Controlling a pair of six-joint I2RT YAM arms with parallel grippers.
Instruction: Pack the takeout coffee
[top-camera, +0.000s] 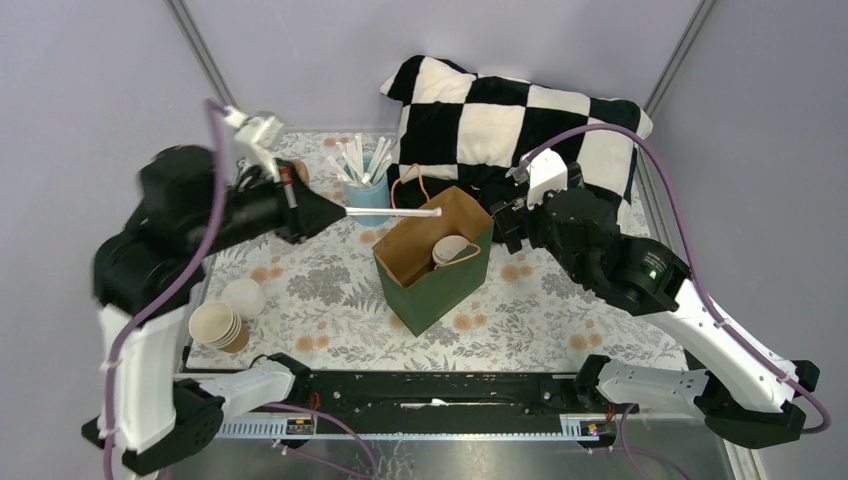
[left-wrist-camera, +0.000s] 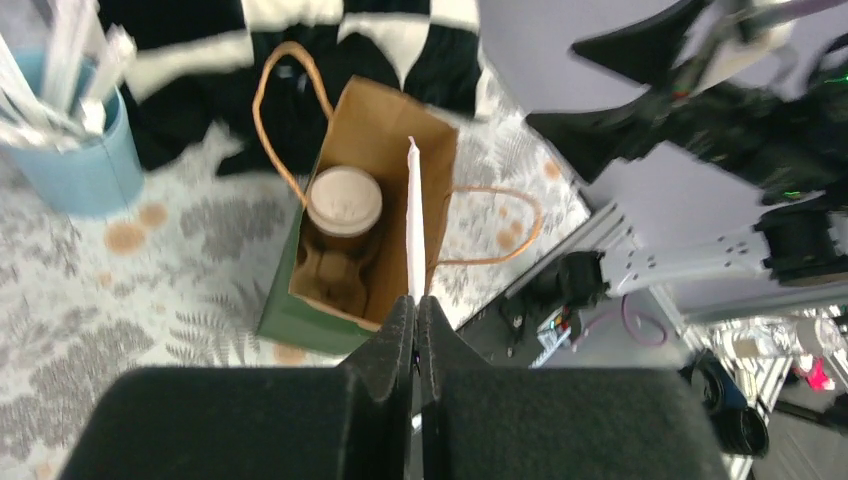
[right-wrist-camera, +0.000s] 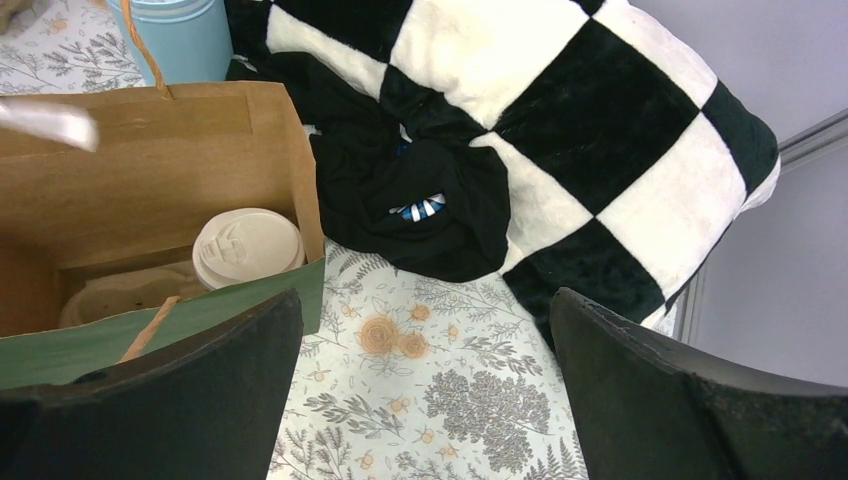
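The takeout coffee (top-camera: 450, 248), a brown paper cup with an off-white lid (left-wrist-camera: 344, 200), stands upright inside the open green bag (top-camera: 440, 295) on a brown pulp carrier (left-wrist-camera: 333, 272). The lid (right-wrist-camera: 247, 248) also shows in the right wrist view, behind the bag's green wall (right-wrist-camera: 215, 318). My left gripper (left-wrist-camera: 415, 302) is shut on a white paper-wrapped straw (left-wrist-camera: 413, 210). The straw (top-camera: 398, 212) points right, with its tip over the bag's mouth. My right gripper (right-wrist-camera: 425, 300) stands wide open just right of the bag, above the floral cloth, with nothing between its fingers (right-wrist-camera: 200, 385).
A blue cup of wrapped straws (top-camera: 368, 188) stands behind the bag's left side. A checkered pillow (top-camera: 520, 115) and black cloth (right-wrist-camera: 420, 190) lie at the back right. A stack of lidless paper cups (top-camera: 218, 326) and a white lid (top-camera: 243, 297) sit at the near left.
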